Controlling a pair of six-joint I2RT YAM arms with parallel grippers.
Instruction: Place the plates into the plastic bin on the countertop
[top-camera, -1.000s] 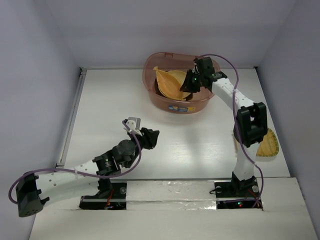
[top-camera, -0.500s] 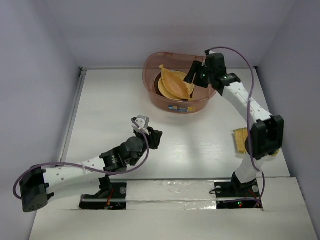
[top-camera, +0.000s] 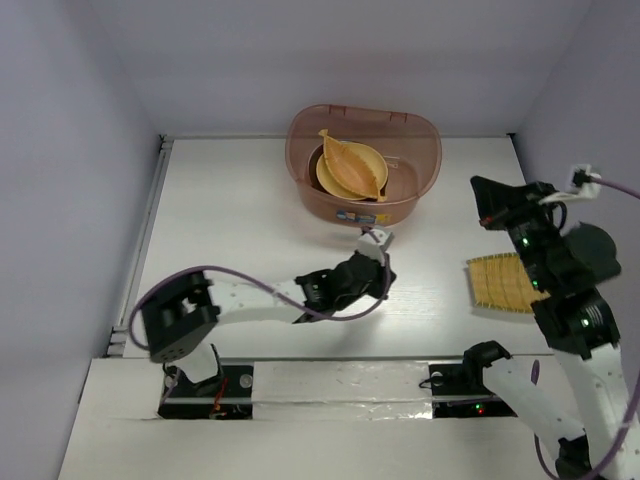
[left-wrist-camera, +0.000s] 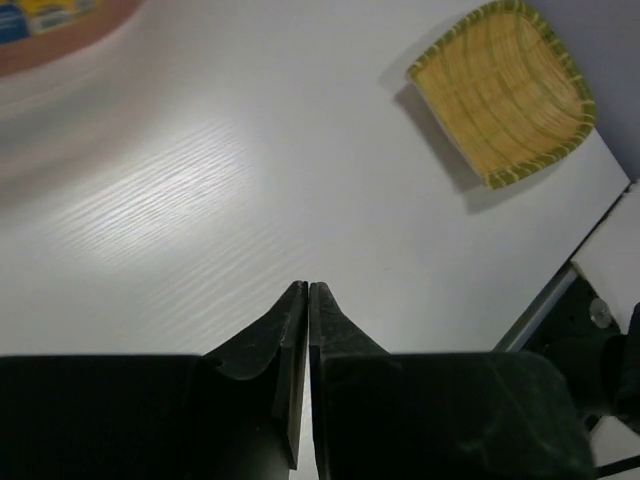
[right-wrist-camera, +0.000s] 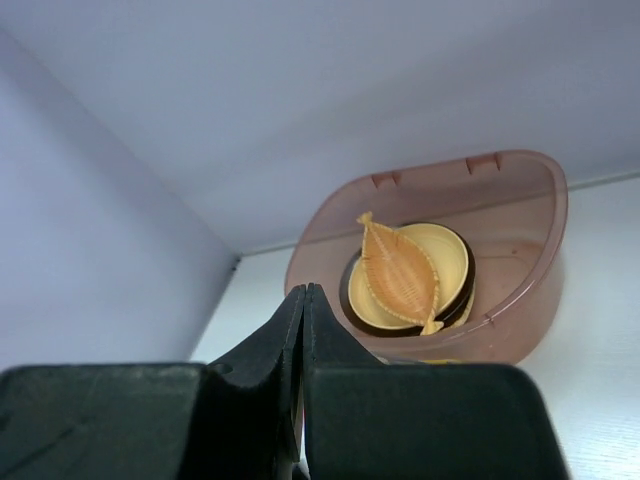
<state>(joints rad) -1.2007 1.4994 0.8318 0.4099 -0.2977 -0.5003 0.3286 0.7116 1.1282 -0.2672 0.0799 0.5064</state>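
A brown plastic bin (top-camera: 410, 135) at the back of the white countertop (top-camera: 230, 210) holds stacked plates (top-camera: 328, 181), an orange leaf plate (top-camera: 352, 165) topmost. A yellow woven plate (top-camera: 500, 283) lies outside, at right. Left gripper (left-wrist-camera: 307, 288) and right gripper (right-wrist-camera: 303, 290) are closed, empty.

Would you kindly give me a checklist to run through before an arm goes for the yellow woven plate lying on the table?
1. Left jaws opened for a grasp: not ok, they are shut and hold nothing.
2. Right jaws opened: not ok, also shut and empty.
3. Yellow woven rectangular plate lies free on the glossy white tabletop, with nothing on it: ok.
4. Translucent reddish-brown plastic bin has room above the orange leaf-shaped plate topping its stack: ok, it seems.
5. No other plate left outside the bin: cannot tell, since the right arm hides part of the table.
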